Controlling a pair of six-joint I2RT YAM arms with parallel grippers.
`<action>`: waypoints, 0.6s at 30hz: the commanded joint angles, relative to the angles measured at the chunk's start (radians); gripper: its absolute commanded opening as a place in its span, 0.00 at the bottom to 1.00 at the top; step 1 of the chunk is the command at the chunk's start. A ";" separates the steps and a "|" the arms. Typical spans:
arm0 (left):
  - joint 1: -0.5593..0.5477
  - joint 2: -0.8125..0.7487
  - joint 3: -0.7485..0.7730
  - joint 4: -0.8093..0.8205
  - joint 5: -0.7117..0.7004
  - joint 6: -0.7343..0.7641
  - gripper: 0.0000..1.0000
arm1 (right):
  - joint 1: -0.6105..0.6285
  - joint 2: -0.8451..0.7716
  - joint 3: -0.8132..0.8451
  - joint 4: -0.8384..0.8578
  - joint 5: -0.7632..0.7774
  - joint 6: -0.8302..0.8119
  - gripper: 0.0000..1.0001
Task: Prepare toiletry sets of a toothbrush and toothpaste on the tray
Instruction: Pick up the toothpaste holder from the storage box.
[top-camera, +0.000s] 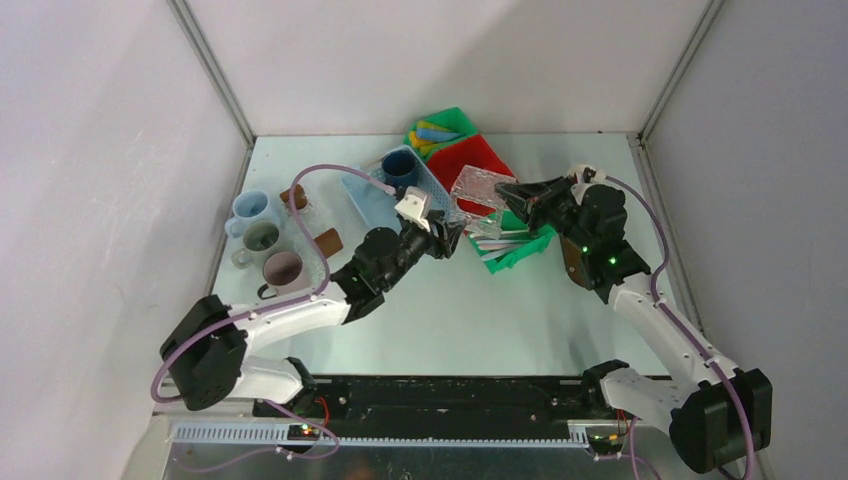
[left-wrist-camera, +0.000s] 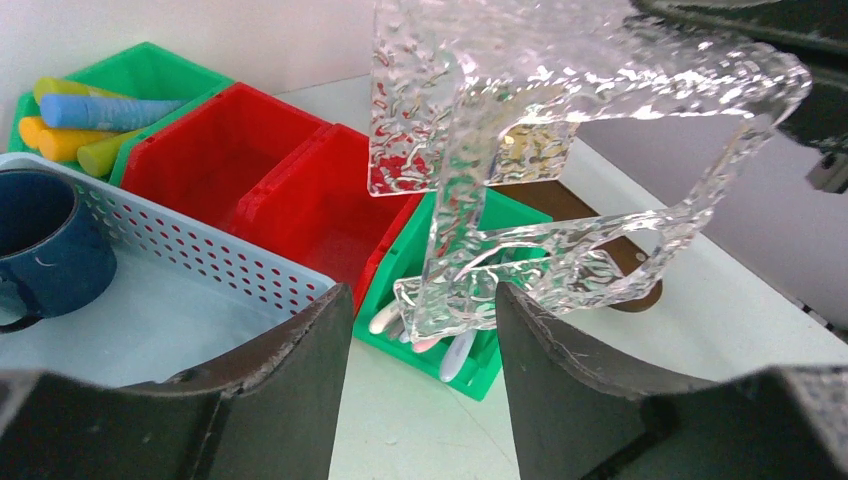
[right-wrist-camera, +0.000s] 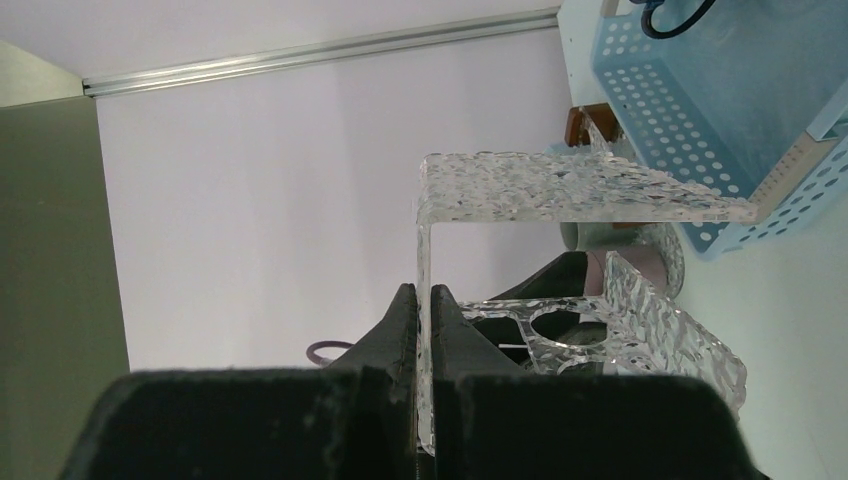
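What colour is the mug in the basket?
The mug is dark blue, clearest in the left wrist view.

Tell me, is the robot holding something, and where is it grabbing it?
Yes. The right gripper pinches the clear bumpy plastic stand by one flat side wall. The left gripper is open, holding nothing.

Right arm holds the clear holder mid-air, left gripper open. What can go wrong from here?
1. The right gripper pinches only one thin wall of the clear holder; it may pivot or slip.
2. The open left gripper is close beside it; a bump could knock it loose.
3. A drop would likely hit the green bin of toothbrushes below.
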 joint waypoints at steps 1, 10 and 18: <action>-0.008 0.021 0.031 0.059 -0.057 -0.008 0.59 | 0.013 -0.031 0.007 0.083 0.005 0.032 0.00; -0.008 0.042 0.022 0.140 -0.070 -0.040 0.49 | 0.037 -0.035 -0.021 0.094 0.010 0.060 0.00; -0.007 0.009 0.004 0.122 -0.087 -0.022 0.02 | 0.038 -0.046 -0.026 0.057 0.023 0.019 0.11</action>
